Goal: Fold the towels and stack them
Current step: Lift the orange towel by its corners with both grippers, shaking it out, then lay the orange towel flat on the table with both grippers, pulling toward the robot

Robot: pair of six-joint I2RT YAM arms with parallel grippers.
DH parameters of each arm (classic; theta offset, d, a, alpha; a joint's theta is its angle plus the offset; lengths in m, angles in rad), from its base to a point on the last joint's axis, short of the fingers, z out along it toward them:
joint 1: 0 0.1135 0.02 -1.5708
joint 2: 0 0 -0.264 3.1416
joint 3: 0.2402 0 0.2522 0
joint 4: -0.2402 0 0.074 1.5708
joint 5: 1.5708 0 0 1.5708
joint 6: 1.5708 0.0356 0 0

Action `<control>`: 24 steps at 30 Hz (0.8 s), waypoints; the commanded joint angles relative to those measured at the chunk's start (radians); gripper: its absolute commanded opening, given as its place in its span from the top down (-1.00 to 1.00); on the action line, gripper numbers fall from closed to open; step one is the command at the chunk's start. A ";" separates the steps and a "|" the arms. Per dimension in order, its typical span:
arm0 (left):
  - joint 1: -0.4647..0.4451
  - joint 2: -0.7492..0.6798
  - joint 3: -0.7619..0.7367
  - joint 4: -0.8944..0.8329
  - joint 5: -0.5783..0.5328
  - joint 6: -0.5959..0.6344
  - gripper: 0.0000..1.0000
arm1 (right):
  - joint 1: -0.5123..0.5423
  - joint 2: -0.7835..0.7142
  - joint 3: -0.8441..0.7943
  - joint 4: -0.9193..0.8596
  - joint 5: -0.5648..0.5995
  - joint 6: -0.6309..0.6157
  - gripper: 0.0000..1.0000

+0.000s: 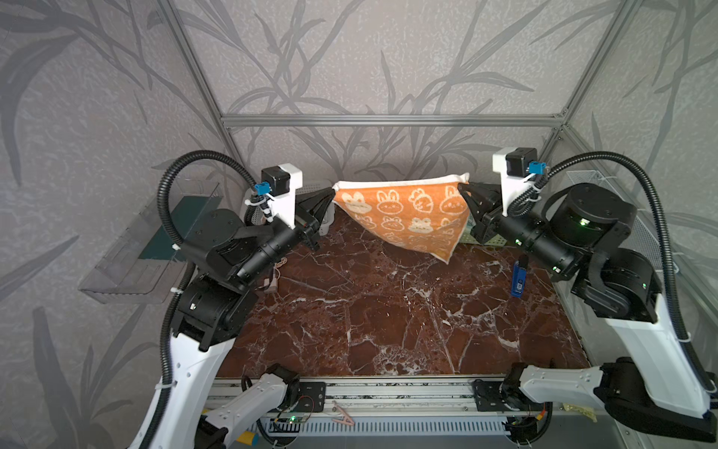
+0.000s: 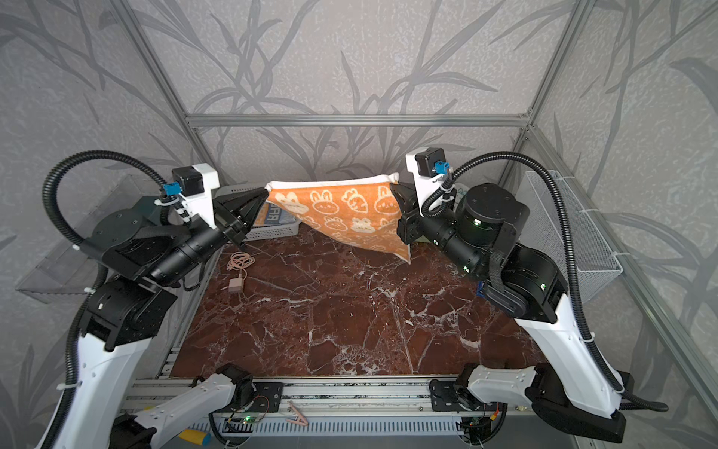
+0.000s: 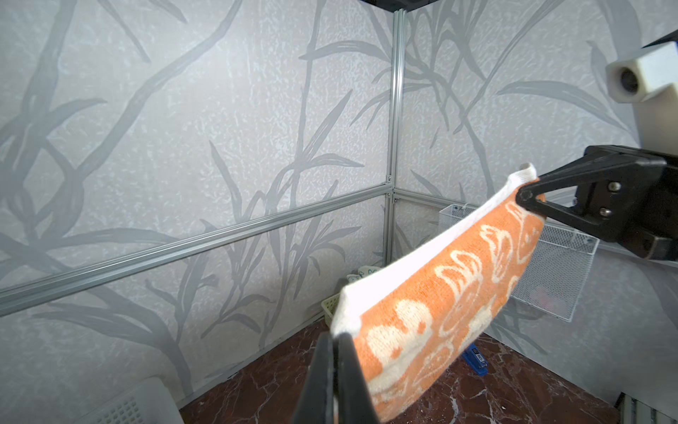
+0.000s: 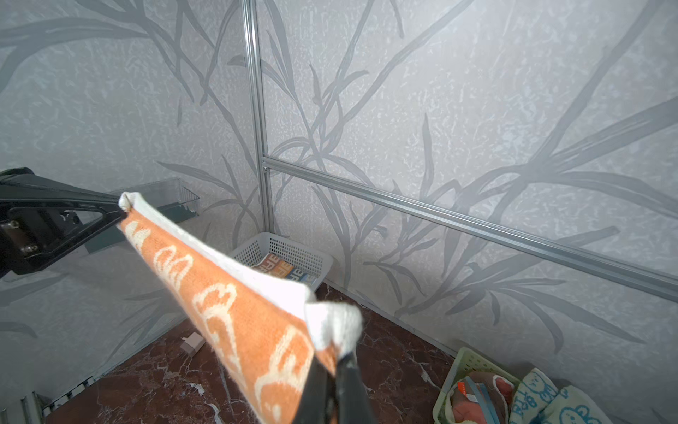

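Note:
An orange towel with cream bunnies (image 1: 408,217) hangs stretched in the air over the back of the marble table (image 1: 388,311), its white-hemmed top edge taut and its lower corner drooping. My left gripper (image 1: 332,193) is shut on its left top corner; the pinch shows in the left wrist view (image 3: 335,337). The right top corner is held by my right gripper (image 1: 462,186), with the hem bunched above the jaws (image 4: 335,358). An orange and blue lettered towel (image 4: 290,270) lies in the white basket (image 4: 312,257). More towels (image 4: 513,396) sit crumpled in the green basket (image 4: 462,367).
A blue object (image 1: 518,278) lies on the table's right side. A pink charger with its cable (image 2: 237,280) lies at the left. A wire mesh basket (image 2: 575,233) hangs on the right wall and a clear shelf (image 1: 147,241) on the left wall.

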 commanded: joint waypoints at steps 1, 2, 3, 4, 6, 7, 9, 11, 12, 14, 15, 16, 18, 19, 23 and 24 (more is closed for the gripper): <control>0.018 0.000 0.004 -0.029 -0.023 -0.039 1.00 | -0.013 -0.038 -0.021 -0.018 0.120 -0.024 1.00; 0.018 0.009 -0.004 -0.032 -0.021 -0.053 1.00 | -0.014 -0.038 -0.036 -0.009 0.129 -0.030 1.00; 0.018 0.023 -0.009 -0.039 -0.026 -0.067 1.00 | -0.013 -0.035 -0.058 0.010 0.147 -0.042 1.00; 0.018 0.043 -0.012 -0.049 -0.043 -0.072 1.00 | -0.014 -0.026 -0.083 0.035 0.170 -0.059 1.00; 0.019 0.086 -0.023 -0.057 -0.082 -0.065 1.00 | -0.026 0.002 -0.129 0.087 0.208 -0.095 1.00; 0.021 0.116 -0.028 -0.059 -0.111 -0.061 1.00 | -0.047 0.025 -0.151 0.109 0.208 -0.104 1.00; 0.031 0.182 -0.035 -0.055 -0.132 -0.047 1.00 | -0.120 0.081 -0.173 0.126 0.154 -0.078 1.00; 0.053 0.267 -0.040 -0.033 -0.119 -0.043 1.00 | -0.224 0.151 -0.193 0.140 0.030 -0.011 1.00; 0.072 0.314 -0.047 -0.014 -0.105 -0.047 1.00 | -0.278 0.193 -0.209 0.160 -0.036 0.030 1.00; 0.110 0.407 -0.075 0.052 -0.078 -0.071 1.00 | -0.353 0.287 -0.231 0.206 -0.127 0.090 1.00; 0.130 0.454 -0.096 0.099 -0.067 -0.085 1.00 | -0.381 0.348 -0.235 0.233 -0.164 0.110 1.00; 0.149 0.509 -0.116 0.150 -0.060 -0.094 1.00 | -0.403 0.414 -0.233 0.258 -0.204 0.130 1.00; 0.181 0.613 -0.137 0.234 -0.060 -0.105 1.00 | -0.433 0.553 -0.212 0.304 -0.278 0.158 1.00; 0.196 0.676 -0.131 0.262 -0.058 -0.111 1.00 | -0.445 0.630 -0.188 0.320 -0.312 0.173 1.00; 0.223 0.886 -0.071 0.352 -0.087 -0.085 1.00 | -0.467 0.902 -0.030 0.330 -0.409 0.205 1.00; 0.226 0.934 -0.040 0.356 -0.087 -0.074 1.00 | -0.468 0.962 0.015 0.329 -0.419 0.207 1.00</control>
